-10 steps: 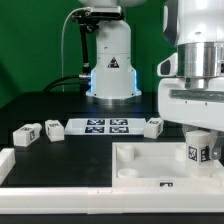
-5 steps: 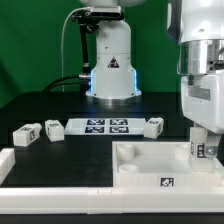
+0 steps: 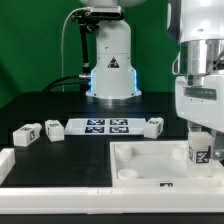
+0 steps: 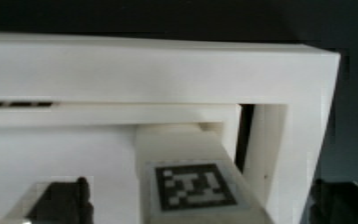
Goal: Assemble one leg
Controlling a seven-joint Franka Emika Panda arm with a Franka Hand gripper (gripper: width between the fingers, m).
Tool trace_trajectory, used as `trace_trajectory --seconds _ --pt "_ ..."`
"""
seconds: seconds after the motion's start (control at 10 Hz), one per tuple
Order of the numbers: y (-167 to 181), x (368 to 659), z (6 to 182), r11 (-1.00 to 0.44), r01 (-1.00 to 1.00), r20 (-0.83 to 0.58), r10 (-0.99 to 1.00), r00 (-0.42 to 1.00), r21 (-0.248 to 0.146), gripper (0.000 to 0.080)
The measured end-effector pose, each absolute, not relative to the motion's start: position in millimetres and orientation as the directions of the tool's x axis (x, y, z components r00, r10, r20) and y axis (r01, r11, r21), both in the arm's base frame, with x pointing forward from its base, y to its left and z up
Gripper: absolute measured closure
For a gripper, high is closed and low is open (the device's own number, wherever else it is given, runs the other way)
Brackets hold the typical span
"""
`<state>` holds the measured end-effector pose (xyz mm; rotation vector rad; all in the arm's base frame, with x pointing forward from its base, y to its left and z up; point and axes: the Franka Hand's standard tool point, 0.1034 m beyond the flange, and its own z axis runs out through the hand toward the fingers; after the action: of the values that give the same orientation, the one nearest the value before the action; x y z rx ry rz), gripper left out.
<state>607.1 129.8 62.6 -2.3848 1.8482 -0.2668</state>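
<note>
Tool (image 3: pixel 201 143): open around the leg (image 3: pixel 200 151), pads clear of 2 opposite flat sides.
Leg place: upright in the near corner of the white square part (image 3: pixel 150 168), at the exterior view's right.
Handling: likely light, stiff, smooth plastic; could slip or tilt.
Hold: none, fingers off the flat faces.
Spares: 3 legs (image 3: pixel 24 134) wait on the tabletop (image 3: pixel 60 150).

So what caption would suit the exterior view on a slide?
End effector is open around a leg at the tabletop's corner; three legs and the marker board lie behind.

Arm upright — gripper (image 3: pixel 201 150) pointing down, fingers open.
</note>
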Motion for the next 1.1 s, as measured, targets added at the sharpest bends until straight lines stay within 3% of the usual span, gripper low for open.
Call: trace_trajectory --seconds 0.3,0.5,0.6,0.9,1.1 --pt "128.0 607.6 62.8 -0.646 -0.75 0.15 -0.763 0.629 -0.144 0.0152" --pt "129.7 607.6 63.5 -0.796 -0.596 0.177 -0.605 0.776 -0.11 0.0151" --pt "129.1 608.2 64.6 -0.884 -0.462 0.196 -0.467 0.862 -0.074 0.0151" --pt "121.0 611.0 66.2 -0.977 -0.215 0.216 -0.211 0.953 -0.003 0.0151" --pt "116.9 612.3 66.4 -0.981 -0.195 0.229 -0.188 0.955 0.006 0.0151"
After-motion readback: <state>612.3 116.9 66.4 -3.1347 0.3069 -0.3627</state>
